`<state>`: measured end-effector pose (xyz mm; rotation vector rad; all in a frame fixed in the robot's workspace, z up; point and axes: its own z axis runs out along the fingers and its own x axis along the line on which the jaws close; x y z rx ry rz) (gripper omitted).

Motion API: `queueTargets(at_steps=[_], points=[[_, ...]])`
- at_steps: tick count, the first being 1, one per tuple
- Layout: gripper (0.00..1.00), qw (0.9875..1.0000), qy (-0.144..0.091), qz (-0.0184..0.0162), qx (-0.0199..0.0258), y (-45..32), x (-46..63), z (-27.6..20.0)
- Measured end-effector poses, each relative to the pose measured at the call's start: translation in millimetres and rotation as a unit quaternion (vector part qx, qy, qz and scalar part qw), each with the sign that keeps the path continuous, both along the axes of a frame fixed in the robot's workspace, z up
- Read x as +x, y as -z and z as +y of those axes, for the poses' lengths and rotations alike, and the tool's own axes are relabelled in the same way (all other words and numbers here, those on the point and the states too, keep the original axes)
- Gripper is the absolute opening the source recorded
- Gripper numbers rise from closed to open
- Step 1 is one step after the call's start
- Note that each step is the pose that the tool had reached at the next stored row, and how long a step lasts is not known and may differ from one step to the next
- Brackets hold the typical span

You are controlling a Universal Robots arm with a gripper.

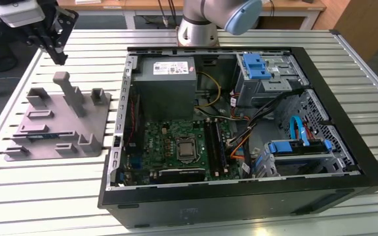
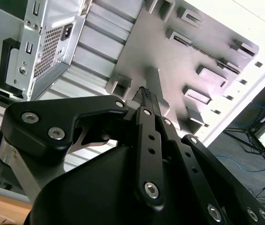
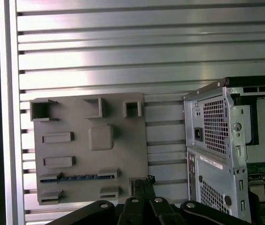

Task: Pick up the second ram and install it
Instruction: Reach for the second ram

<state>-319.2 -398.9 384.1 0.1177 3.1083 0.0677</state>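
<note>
Slatted metal planks form the desk [image 1: 51,196], with pale wooden furniture and a dark floor behind it. At the exterior view's left the pincer [image 1: 59,58] hangs above the desk's far corner, fingers aimed down with a slight tilt. It is clear of the grey fixture [image 1: 57,118] and beyond that fixture's tall post. In both wrist views its 2 fingers [image 2: 144,117] meet at the tips and hold nothing.

Below it in the exterior view, the second ram [image 1: 47,133] sits in the fixture, standing on its long edge in a slot near the fixture's near end. Its long axis runs roughly across the exterior view, one end toward the desk's edge and the other toward the computer case [image 1: 241,209]. In the first wrist view the blue-green strip [image 3: 76,177] spans 2 small end holders, well apart from the pincer [image 3: 145,180].

Further right, the open case lies on its side with the green motherboard [image 1: 169,142] facing up. Behind the case stands the arm's base [image 1: 199,24], and its wrist reaches across to the exterior view's left.
</note>
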Motion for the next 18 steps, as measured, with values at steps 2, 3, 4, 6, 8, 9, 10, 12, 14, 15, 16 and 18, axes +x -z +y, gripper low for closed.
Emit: queueTargets(at_steps=[2,3,4,6,8,9,10,12,14,15,16,18], points=[[0.1,1.0,0.0,0.0,0.0,0.5,-3.8,0.0],[0.1,1.0,0.0,0.0,0.0,0.8,-5.7,0.0],[0.1,1.0,0.0,0.0,0.0,1.1,-7.6,0.0],[0.1,1.0,0.0,0.0,0.0,1.6,-11.7,0.0],[0.1,1.0,0.0,0.0,0.0,2.3,-16.9,0.0],[0.1,1.0,0.0,0.0,0.0,2.6,-19.9,0.0],[0.1,1.0,0.0,0.0,0.0,3.1,-23.0,0.0],[0.1,1.0,0.0,0.0,0.0,4.7,-27.7,0.0],[0.1,1.0,0.0,-0.0001,0.0,8.3,-30.0,0.0],[0.1,1.0,0.0,0.0,0.0,10.1,-31.7,0.0],[0.1,1.0,0.0,0.0,0.0,11.8,-33.6,0.0],[0.1,1.0,0.0,0.0001,-0.0001,15.4,-37.5,-0.1]])
